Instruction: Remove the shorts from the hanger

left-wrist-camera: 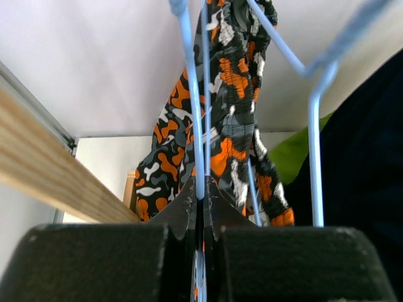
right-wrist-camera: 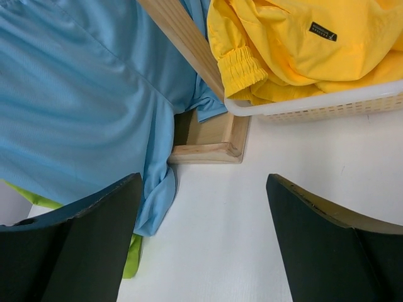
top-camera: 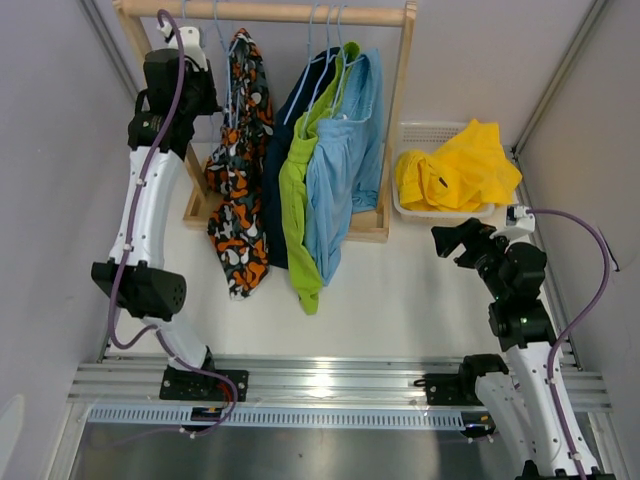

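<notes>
Overhead, white table (top-camera: 400, 290) between grey walls (top-camera: 50, 150) — left gripper (left-wrist-camera: 201, 192) clamps a blue hanger (left-wrist-camera: 192, 113), right gripper (right-wrist-camera: 204, 179) spread wide.

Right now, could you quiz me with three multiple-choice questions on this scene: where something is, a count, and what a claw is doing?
1. Where are the yellow shorts?
A) on the floor
B) in the white basket
C) flat on the table

2. How many pairs of shorts hang on the rack?
A) two
B) six
C) four

3. The left gripper is:
A) shut on a hanger
B) wide open
C) shut on the basket

Answers:
1 B: they lie heaped in the basket.
2 C: patterned shorts, navy shorts, lime green shorts and light blue shorts hang there.
3 A: its fingers pinch the blue hanger wire.
</notes>
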You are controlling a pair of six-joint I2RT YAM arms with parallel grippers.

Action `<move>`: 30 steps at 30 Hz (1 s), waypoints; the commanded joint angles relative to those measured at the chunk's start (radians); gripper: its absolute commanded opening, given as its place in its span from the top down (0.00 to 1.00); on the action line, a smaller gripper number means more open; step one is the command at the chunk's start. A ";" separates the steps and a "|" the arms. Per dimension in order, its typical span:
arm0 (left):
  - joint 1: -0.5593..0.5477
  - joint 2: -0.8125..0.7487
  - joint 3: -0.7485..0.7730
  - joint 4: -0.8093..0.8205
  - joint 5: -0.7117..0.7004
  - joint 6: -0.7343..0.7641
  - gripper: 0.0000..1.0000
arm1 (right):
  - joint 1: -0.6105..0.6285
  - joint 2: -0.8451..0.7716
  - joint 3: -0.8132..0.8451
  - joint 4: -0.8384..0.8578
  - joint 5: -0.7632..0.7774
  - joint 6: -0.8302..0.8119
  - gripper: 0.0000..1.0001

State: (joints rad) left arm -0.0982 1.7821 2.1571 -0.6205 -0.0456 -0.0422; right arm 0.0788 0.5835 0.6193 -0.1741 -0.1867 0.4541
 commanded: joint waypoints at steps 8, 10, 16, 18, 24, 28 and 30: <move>0.006 -0.328 -0.374 -0.007 -0.002 -0.019 0.39 | 0.029 -0.057 0.065 -0.096 0.015 0.009 0.01; 0.006 -0.407 -0.404 0.001 -0.004 -0.024 0.29 | 0.030 -0.062 0.072 -0.110 0.021 0.006 0.00; 0.003 -0.532 -0.341 -0.077 0.019 -0.036 0.04 | 0.033 -0.088 0.091 -0.133 0.013 0.020 0.00; 0.000 -0.579 -0.312 -0.093 0.024 -0.041 0.01 | 0.036 -0.094 0.094 -0.137 0.012 0.023 0.01; -0.012 -0.658 -0.260 -0.136 0.202 -0.091 0.01 | 0.039 -0.109 0.109 -0.159 0.016 0.026 0.01; -0.120 -0.656 -0.295 -0.052 0.438 -0.163 0.02 | 0.041 -0.111 0.112 -0.160 0.016 0.031 0.01; -0.210 -0.636 -0.298 -0.004 0.434 -0.162 0.02 | 0.041 -0.111 0.114 -0.160 0.015 0.034 0.00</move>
State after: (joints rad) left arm -0.2115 1.0878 1.8793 -0.6891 0.2428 -0.1539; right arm 0.1150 0.4824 0.6899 -0.3397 -0.1791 0.4728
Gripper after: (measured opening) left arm 0.983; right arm 0.993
